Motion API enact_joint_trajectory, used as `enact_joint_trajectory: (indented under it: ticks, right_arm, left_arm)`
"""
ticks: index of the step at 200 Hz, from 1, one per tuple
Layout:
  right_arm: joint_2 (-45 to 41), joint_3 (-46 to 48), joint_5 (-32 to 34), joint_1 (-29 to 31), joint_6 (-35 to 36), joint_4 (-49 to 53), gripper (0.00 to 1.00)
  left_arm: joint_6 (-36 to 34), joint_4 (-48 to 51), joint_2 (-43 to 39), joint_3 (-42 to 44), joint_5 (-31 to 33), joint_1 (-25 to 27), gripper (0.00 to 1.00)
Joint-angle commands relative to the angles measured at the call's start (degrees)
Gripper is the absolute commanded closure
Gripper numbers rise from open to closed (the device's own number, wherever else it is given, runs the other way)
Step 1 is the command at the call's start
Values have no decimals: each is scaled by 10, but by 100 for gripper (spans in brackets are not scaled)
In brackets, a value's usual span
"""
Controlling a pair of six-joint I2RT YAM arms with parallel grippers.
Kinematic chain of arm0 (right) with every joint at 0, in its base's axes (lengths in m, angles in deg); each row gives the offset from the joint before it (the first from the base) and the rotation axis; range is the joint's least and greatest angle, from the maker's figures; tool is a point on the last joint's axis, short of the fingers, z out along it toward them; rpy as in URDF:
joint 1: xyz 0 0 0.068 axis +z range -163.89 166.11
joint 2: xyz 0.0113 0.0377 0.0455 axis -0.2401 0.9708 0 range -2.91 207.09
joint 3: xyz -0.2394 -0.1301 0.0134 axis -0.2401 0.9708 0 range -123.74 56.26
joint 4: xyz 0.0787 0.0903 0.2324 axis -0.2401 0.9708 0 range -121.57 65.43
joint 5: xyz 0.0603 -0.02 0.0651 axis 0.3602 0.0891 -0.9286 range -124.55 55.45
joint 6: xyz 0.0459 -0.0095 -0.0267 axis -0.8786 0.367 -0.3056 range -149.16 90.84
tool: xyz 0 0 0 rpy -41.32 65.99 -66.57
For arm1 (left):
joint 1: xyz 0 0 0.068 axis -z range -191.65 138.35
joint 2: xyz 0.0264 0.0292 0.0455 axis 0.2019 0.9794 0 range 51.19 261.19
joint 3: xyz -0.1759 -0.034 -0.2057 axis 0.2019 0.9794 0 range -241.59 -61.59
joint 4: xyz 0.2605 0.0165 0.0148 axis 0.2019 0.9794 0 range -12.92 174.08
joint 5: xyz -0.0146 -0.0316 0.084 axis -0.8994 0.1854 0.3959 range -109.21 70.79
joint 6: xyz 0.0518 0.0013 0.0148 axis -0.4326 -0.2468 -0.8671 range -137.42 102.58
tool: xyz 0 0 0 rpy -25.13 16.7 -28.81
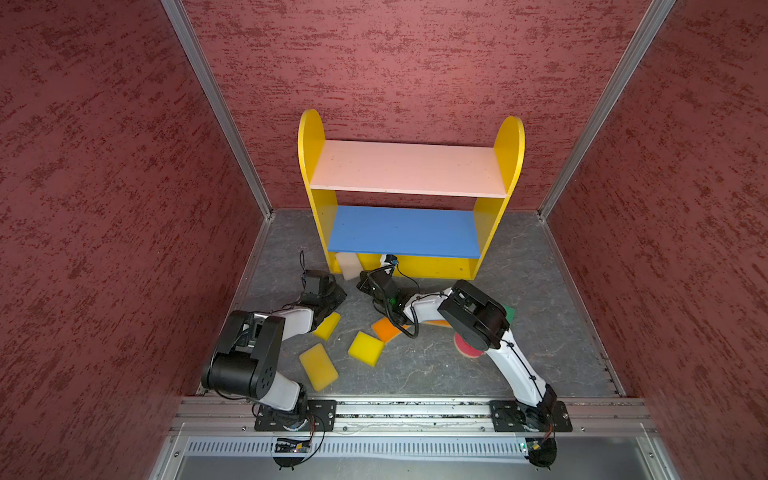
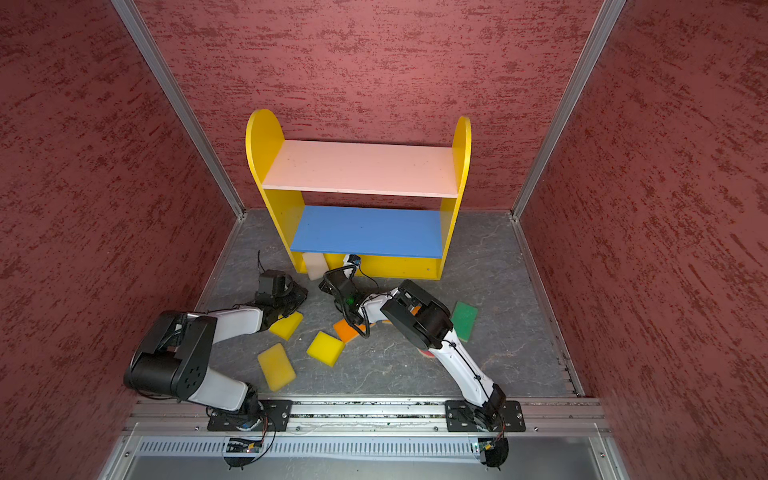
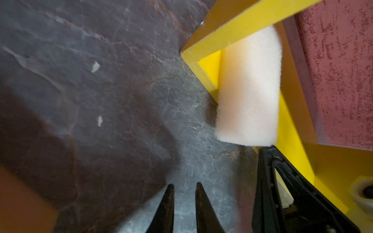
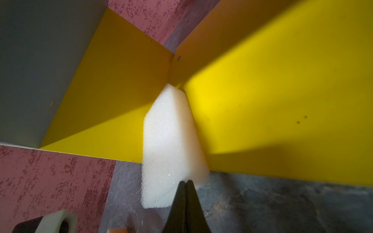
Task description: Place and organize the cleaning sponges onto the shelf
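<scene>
Just ahead of the closed, empty right jaws: cream sponge (image 4: 167,141), lengthwise into the shelf (image 4: 262,90) corner. Off to the side of the slightly parted left jaws.

Grey stone-pattern floor (image 1: 519,311). Shelf (image 1: 409,168) stands on it, frame centre, at back wall. Cream sponge (image 1: 348,265) flat at bottom board's left end, poking past front. Loose on floor below shelf: three yellow sponges (image 1: 365,348), orange sponge (image 1: 386,328), green sponge (image 2: 465,320), round pink sponge (image 1: 465,351) partly hidden.

White-shelled arms (image 1: 515,365) with black joints (image 1: 473,316) and cables (image 1: 411,332).
</scene>
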Motion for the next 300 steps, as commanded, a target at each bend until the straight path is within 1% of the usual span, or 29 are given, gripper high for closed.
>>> enact_joint_trajectory:
  ticks: [1,12,77,125,174,197,220,240,249,258,271,277,287,300]
  right_arm:
    - [-9,11,21,-2,-14,-40,98]
    - [-12,16,22,-1,-14,-43,100]
    - [-27,44,24,10,-14,-66,100]
    - [-44,74,28,14,-9,-84,100]
    - [-74,116,45,13,11,-97,93]
    - [-79,120,47,11,31,-94,84]
    - [-92,121,40,10,68,-82,76]
    - [-111,138,40,10,91,-75,74]
    - [-122,152,40,9,92,-78,73]
    - [-133,166,39,7,92,-82,73]
    - [-148,185,36,6,92,-82,73]
    - [-154,194,36,6,92,-82,72]
    - [-165,208,35,5,91,-83,72]
    - [-176,225,34,5,88,-87,72]
  left_arm:
    - [-2,-32,22,-25,0,0,84]
    - [-3,-37,35,-33,2,1,84]
    - [-8,-54,88,-84,0,4,85]
    - [-18,-37,112,-113,24,10,86]
    - [-24,-8,110,-123,63,12,86]
    - [-27,8,98,-123,74,11,86]
    - [-28,23,76,-115,72,11,86]
    - [-26,29,46,-103,62,15,85]
    - [-23,30,33,-98,59,20,83]
    - [-17,32,23,-94,54,26,76]
    - [-7,19,11,-83,46,33,58]
    - [-4,11,7,-78,46,36,53]
    - [-2,5,2,-75,52,42,49]
    - [-6,2,11,-80,56,46,50]
